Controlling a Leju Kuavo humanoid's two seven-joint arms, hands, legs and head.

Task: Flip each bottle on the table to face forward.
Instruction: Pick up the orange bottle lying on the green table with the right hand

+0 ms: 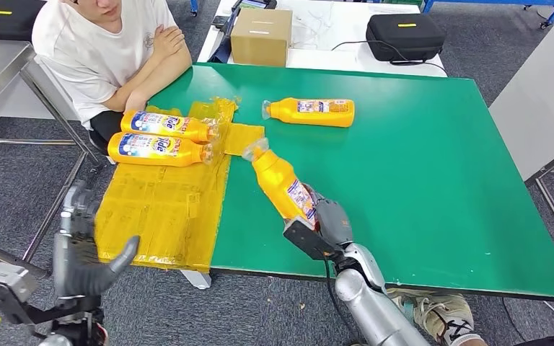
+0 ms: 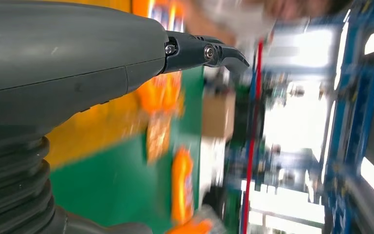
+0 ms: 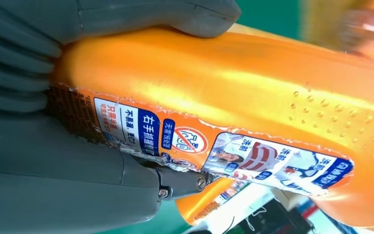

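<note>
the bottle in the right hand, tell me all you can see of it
The held bottle is orange glossy plastic with a clear cap end and a blue, white and red printed label, torn at one edge. The right hand grips its base end. It lies tilted, cap pointing away from the robot toward the yellow mat, over the green table.

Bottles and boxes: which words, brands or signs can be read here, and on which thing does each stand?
"右手" and "不易" on the held bottle, beside a round red prohibition sign; its other print is too small.
Large blue brand word on the two left bottles: "Tide".
Far bottle label: too small.
Box label: unreadable.
</note>
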